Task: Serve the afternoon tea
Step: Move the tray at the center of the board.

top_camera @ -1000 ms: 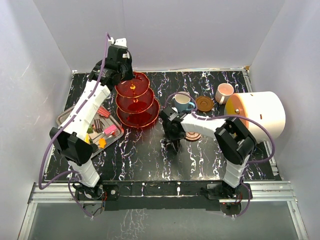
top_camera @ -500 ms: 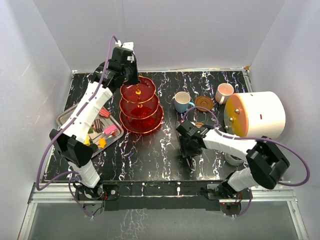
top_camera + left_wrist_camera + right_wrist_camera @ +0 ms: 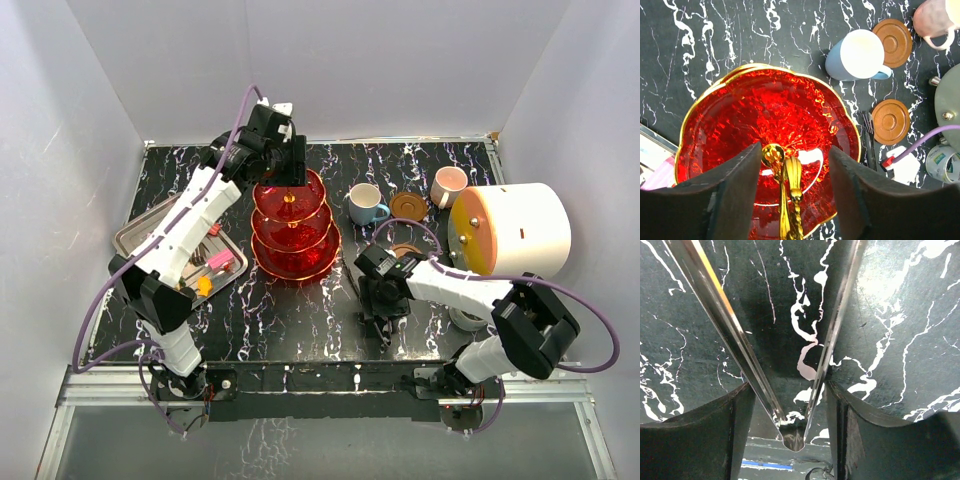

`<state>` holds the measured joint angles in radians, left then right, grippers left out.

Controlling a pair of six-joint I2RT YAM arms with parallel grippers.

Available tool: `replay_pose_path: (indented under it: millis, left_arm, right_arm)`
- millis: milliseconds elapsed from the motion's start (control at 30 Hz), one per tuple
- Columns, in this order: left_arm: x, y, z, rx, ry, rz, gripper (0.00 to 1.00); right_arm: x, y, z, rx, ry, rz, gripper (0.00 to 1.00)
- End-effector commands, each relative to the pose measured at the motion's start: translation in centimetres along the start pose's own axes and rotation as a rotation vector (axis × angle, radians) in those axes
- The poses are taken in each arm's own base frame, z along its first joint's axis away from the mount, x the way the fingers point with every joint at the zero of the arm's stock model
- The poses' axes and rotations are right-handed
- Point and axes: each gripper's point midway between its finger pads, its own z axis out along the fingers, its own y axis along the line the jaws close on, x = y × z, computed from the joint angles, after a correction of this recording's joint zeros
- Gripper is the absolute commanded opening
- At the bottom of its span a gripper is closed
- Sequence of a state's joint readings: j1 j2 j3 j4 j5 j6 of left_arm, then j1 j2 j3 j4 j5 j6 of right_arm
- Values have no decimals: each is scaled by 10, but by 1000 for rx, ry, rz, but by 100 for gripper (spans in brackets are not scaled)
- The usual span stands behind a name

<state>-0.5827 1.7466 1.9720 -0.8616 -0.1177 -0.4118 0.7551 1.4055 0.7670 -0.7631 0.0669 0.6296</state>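
Observation:
The translucent red three-tier stand (image 3: 296,228) stands on the black marbled table, left of centre. My left gripper (image 3: 288,163) hovers over its gold rod (image 3: 785,175), open, one finger on each side of the rod's top knob. The knob sits close against the left finger. A blue cup (image 3: 364,204), a pink cup (image 3: 447,186) and two brown saucers (image 3: 408,206) (image 3: 890,121) stand to the right. Small colourful sweets (image 3: 218,262) lie on the silver tray. My right gripper (image 3: 383,308) is low over the table's front middle, part open around silver tongs (image 3: 725,315) that splay away from the jaws.
The silver tray (image 3: 140,228) lies at the left edge. The big white cylinder with an orange face (image 3: 515,230) lies at the right, with a small white can (image 3: 465,318) in front of it. White walls close in three sides.
The left arm carried the stand to the right, away from the tray, and its jaws have come apart off the gold rod. The right gripper moved right and nearer with the tongs.

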Motion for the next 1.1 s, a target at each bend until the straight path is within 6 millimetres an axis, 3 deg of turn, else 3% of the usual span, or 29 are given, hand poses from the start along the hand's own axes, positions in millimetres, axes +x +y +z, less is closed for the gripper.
replay_pose_path:
  millis: [0, 200, 267, 367, 500, 567, 667, 733, 867, 1067]
  left_arm:
    - [-2, 1, -21, 5, -9, -2, 60]
    - [-28, 3, -63, 26, -144, -10, 83]
    - [-34, 7, -77, 20, -190, -16, 96]
    - [-30, 26, -97, -41, -248, -48, 99]
    - [0, 69, -122, -172, -325, -160, 99]
    - [10, 80, -137, -176, -379, -219, 99]
    - [41, 102, -145, -227, -386, -331, 99]
    - [81, 120, -136, -297, -319, -391, 99]
    - [146, 137, -112, -353, -197, -481, 93]
    - [193, 149, -73, -418, -88, -468, 82]
  right_arm:
    - [-16, 4, -5, 5, -52, 10, 57]
    - [-24, 10, -9, -23, -80, 4, 60]
    - [-25, 10, -9, -17, -81, 1, 61]
    - [-28, 11, -9, -17, -87, -1, 62]
    - [-29, 11, -10, -16, -94, -2, 62]
    - [-29, 11, -9, -17, -96, -1, 62]
    - [-31, 11, -9, -13, -98, -1, 63]
    - [-31, 11, -9, -11, -100, -2, 63]
    - [-34, 10, -10, 1, -109, 9, 62]
    - [-39, 14, -18, -24, -135, 18, 62]
